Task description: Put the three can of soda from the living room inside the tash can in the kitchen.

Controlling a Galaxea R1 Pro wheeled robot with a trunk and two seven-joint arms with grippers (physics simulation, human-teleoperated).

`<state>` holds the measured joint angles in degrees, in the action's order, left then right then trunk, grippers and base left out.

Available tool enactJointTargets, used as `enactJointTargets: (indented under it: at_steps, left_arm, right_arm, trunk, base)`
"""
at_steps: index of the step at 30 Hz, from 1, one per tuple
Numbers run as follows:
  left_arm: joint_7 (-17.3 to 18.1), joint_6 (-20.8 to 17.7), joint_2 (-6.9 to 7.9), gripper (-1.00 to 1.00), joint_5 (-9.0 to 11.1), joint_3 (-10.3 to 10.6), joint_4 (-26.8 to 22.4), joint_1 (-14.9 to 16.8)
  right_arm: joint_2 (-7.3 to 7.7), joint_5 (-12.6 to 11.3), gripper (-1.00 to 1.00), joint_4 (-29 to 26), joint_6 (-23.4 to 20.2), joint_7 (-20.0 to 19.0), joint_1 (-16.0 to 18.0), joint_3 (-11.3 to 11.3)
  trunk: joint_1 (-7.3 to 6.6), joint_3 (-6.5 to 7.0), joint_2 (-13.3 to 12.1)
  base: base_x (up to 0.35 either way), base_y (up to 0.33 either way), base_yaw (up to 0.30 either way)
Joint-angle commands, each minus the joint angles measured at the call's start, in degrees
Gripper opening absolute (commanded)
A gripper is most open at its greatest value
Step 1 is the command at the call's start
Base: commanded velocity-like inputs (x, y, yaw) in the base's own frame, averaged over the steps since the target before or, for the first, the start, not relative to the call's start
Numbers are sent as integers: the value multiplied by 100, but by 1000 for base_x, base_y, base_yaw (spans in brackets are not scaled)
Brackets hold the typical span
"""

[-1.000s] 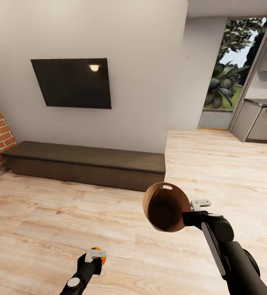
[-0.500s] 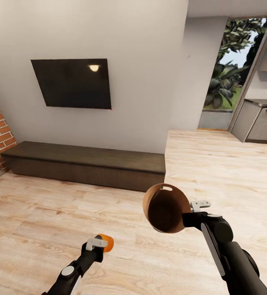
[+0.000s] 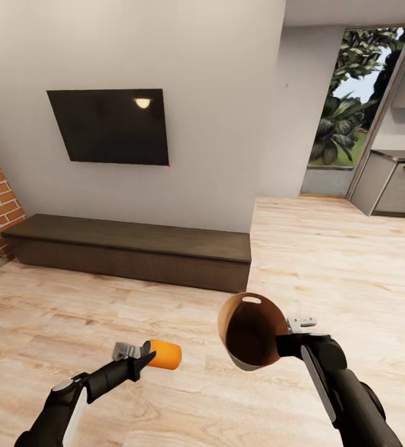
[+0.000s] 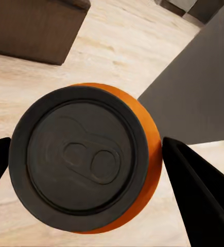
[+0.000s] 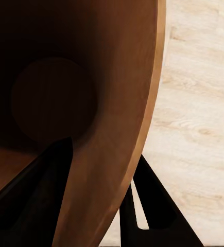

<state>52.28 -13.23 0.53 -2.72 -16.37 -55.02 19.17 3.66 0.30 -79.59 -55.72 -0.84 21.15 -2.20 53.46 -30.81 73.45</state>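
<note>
Left of the bin (image 3: 252, 329), whose rim the right gripper (image 3: 287, 338) pinches, the left gripper (image 3: 141, 355) clamps a likely light, slippery orange can (image 3: 164, 354) near its lid end.

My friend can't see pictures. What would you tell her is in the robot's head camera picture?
A robot's left gripper holds an orange soda can sideways, pointed toward a tilted bin with a brown inside, which the right gripper grips by its rim. Behind them are a pale wood floor, a long dark low cabinet and a black wall TV.
</note>
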Motion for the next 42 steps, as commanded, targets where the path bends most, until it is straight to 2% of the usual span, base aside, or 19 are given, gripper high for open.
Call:
enactJointTargets:
  at_steps: [1, 2, 5, 6, 7, 12, 14, 16, 20, 29, 34, 42]
  left_arm:
    - [145, -53, 7, -100, -7, -93, -49, -1]
    - [403, -183, 17, -100, -5, -259, -117, -1]
    - [792, -445, 26, -100, -3, -441, -177, -1]
    - [1048, -613, 29, -100, -2, -512, -204, -1]
    - [1282, -736, 32, -100, -4, -558, -232, -1]
    - [1714, -960, 35, -100, 15, -632, -384, -1]
    - [1749, -1066, 33, -100, 116, -633, -398, -1]
    - [1771, -1226, 30, -100, 361, -621, -407, -1]
    - [1783, -1337, 27, -100, 600, -604, -412, -1]
    - [1930, -1373, -54, -100, 665, -582, -400, -1]
    - [1969, -1375, -247, -100, 663, -573, -393, -1]
    - [1978, -1375, -465, -100, 658, -570, -376, -1]
  right_arm:
    - [0, -56, -100, 30, 55, 1, 3, -3]
    - [1, -56, -100, 145, 156, 2, 3, -5]
    - [1, -56, -100, 306, 267, 4, 3, -4]
    - [0, -55, -100, 404, 315, 4, 3, -6]
    - [-1, -54, -100, 489, 347, 5, 3, -4]
    - [-5, -55, -100, 846, 410, 5, 3, -10]
    - [-10, -56, -100, 954, 476, 5, 3, -16]
    - [-13, -56, -100, 1114, 734, 8, 3, -25]
    - [-32, -56, -100, 1410, 959, 13, 3, -28]
    - [-64, -56, -100, 1541, 1025, 14, 3, -65]
    - [-67, -56, -100, 1695, 1110, 26, 8, -413]
    - [-116, -59, -100, 1758, 1192, 163, 10, -574]
  trunk:
    - [0, 1, 1]
    - [0, 1, 1]
    - [0, 1, 1]
    - [0, 1, 1]
    - [0, 1, 1]
    - [0, 1, 1]
    - [0, 1, 1]
    - [0, 1, 1]
    - [0, 1, 1]
    - [0, 1, 1]
    - [0, 1, 1]
    - [0, 1, 1]
  base:
    - [0, 0, 0]
    - [0, 0, 0]
    - [0, 0, 0]
    - [0, 0, 0]
    - [0, 0, 0]
    - [0, 0, 0]
    - [0, 0, 0]
    - [0, 0, 0]
    - [0, 0, 0]
    - [0, 0, 0]
    - [0, 0, 0]
    - [0, 0, 0]
